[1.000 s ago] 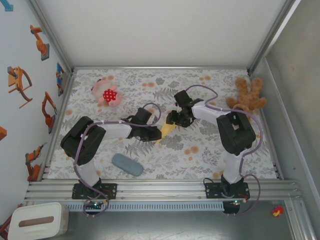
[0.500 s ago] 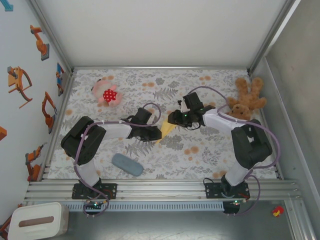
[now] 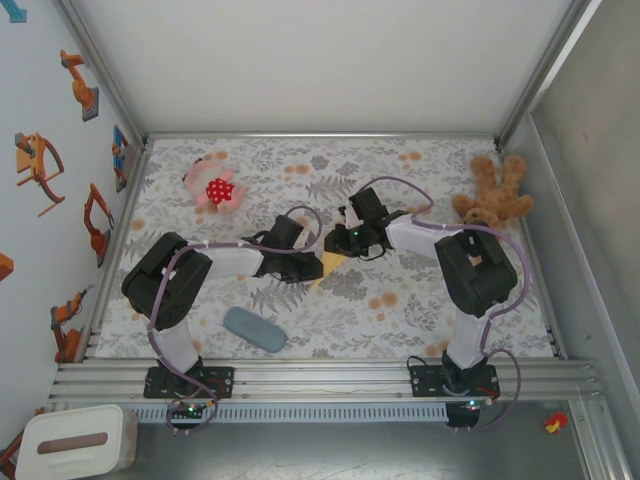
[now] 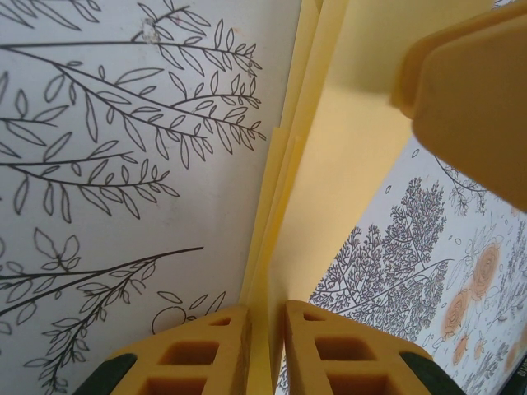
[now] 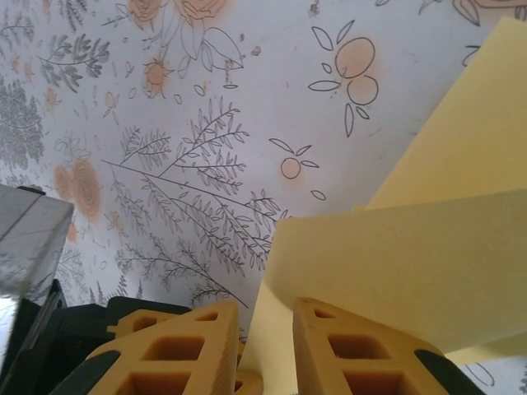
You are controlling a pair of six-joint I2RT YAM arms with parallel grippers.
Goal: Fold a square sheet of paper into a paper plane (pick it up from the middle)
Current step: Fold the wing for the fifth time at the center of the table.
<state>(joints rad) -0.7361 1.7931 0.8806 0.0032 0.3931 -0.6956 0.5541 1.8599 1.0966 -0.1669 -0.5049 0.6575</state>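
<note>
The square sheet of paper, folded into a narrow yellow wedge, lies mid-table between both grippers. My left gripper is shut on its near end. In the left wrist view its jaws pinch the layered yellow edge, which runs up and away over the patterned cloth. A yellow finger of the other gripper shows at the upper right. My right gripper sits at the wedge's far end. Seen from the right wrist, the gripper is still part open at a raised yellow flap.
A brown teddy bear lies at the back right. A pink toy with a red centre sits at the back left. A grey-blue pad is near the front left. Metal walls frame the flowered cloth.
My right arm swung out to the right, then came back left onto the paper, and its jaws closed in on the flap. The left arm and its grip stayed put.
</note>
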